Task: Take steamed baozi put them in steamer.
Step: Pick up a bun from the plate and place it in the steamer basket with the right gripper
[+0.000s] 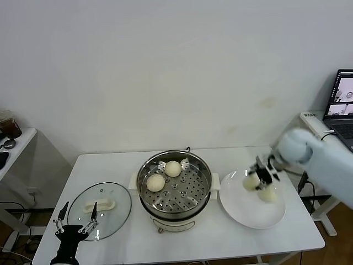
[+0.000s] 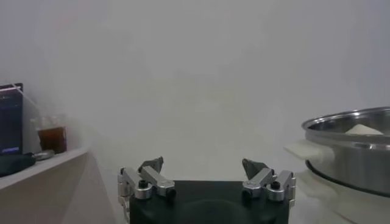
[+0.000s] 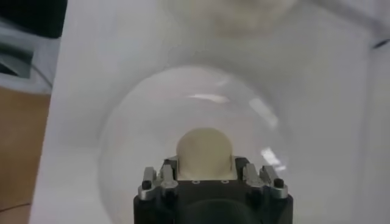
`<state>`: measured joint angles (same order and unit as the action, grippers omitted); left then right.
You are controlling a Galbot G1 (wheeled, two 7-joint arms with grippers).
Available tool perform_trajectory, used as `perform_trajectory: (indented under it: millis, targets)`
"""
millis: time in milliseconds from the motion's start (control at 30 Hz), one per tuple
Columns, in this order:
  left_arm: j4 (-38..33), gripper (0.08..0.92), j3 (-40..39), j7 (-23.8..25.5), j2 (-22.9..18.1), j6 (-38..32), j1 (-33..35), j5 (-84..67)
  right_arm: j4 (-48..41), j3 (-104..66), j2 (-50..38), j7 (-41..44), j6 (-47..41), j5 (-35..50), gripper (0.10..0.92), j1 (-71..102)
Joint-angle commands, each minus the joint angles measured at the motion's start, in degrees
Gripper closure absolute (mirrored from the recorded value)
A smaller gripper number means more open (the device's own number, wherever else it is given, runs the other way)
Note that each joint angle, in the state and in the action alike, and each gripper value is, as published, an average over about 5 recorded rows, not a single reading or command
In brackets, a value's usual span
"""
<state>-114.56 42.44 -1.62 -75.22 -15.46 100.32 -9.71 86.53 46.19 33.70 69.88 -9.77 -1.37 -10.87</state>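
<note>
The steamer (image 1: 174, 189), a shiny steel pot on a cream-white base, stands mid-table with two steamed baozi on its perforated tray: one (image 1: 155, 182) toward its left and one (image 1: 173, 168) at the back. My right gripper (image 1: 257, 176) is shut on a third baozi (image 1: 251, 182) just above the white plate (image 1: 248, 218). In the right wrist view this bun (image 3: 204, 146) sits between the fingers (image 3: 239, 165). A fourth baozi (image 1: 268, 194) lies on the plate beside it. My left gripper (image 1: 74, 220) is open and empty at the table's front left corner.
The glass lid (image 1: 110, 215) with a cream handle lies flat left of the steamer, close to my left gripper. A side table at far left holds a cup of brown drink (image 2: 52, 139). A laptop (image 1: 343, 105) stands at far right. The left wrist view shows the steamer's rim (image 2: 353, 122).
</note>
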Motion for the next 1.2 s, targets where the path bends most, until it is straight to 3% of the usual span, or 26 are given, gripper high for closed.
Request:
perform_trajectory:
  millis: [33, 300, 567, 1200]
  targets:
    - [-0.01, 0.177, 0.10, 0.02, 0.12, 0.00, -0.04, -0.08, 2.94, 11.60, 8.83, 1.86, 4.67, 13.70, 0.474, -27.78]
    - [0.07, 0.177, 0.44, 0.01, -0.10, -0.22, -0.10, -0.21, 6.01, 21.01, 21.25, -1.86, 9.08, 15.75, 0.470, -30.98]
    - [0.22, 0.177, 0.64, -0.05, -0.42, -0.56, -0.22, -0.30, 2.87, 28.93, 34.33, -4.87, 17.90, 10.37, 0.461, -24.78]
    - [0.51, 0.177, 1.51, -0.16, -0.56, -0.61, -0.81, -0.83, -2.38, 30.79, 38.73, -6.45, 28.06, -3.24, 0.448, -18.50]
